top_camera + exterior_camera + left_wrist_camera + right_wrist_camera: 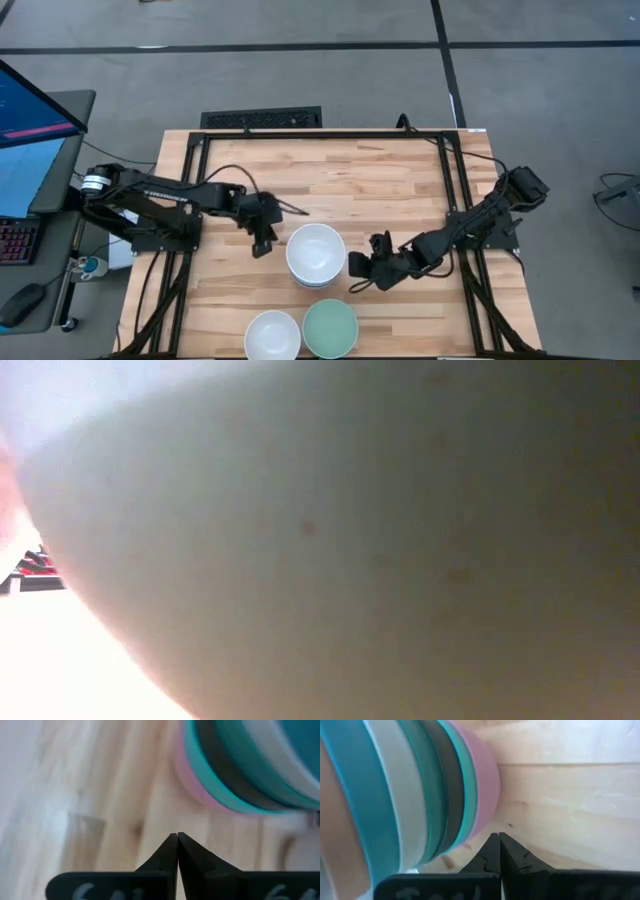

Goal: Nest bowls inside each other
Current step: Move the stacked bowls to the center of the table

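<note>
No writing is legible. At lower centre of the overhead frame, a nested bowl stack [317, 254] topped in white sits between the closed, empty left gripper [262, 243] and right gripper [358, 277]; a white bowl [273, 333] and mint green bowl [330, 327] lie below.

A white round plastic bowl [317, 249] tops a stack banded pink, turquoise, black, green and blue [440, 795], beside another white bowl [272, 334] and a mint green bowl [330, 327] on the pale striped wooden worktop [350, 180].
</note>
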